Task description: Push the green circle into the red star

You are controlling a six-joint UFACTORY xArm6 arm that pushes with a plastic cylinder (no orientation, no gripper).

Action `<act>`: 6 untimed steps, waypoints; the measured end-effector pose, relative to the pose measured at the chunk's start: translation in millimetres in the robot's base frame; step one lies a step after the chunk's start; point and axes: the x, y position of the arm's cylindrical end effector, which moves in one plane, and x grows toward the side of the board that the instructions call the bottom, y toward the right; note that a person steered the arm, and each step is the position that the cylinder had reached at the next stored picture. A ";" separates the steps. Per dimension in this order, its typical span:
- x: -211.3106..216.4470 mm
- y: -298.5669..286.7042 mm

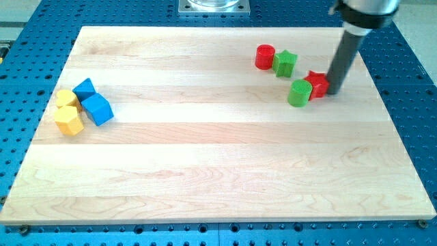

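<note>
The green circle (299, 93), a short green cylinder, stands at the view's upper right and touches the left side of the red star (317, 85). My tip (334, 90) is on the board just right of the red star, against or nearly against it. The dark rod rises from there to the view's top right.
A red cylinder (265, 57) and a green star (285, 63) sit together up and left of the pair. At the view's left, two blue blocks (96, 108) (85, 89) and two yellow blocks (69, 119) (66, 99) cluster. The wooden board (218, 171) lies on a blue perforated table.
</note>
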 end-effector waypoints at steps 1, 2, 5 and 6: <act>1.0 -74.1; 1.0 -148.3; 70.5 -118.2; 55.4 -164.1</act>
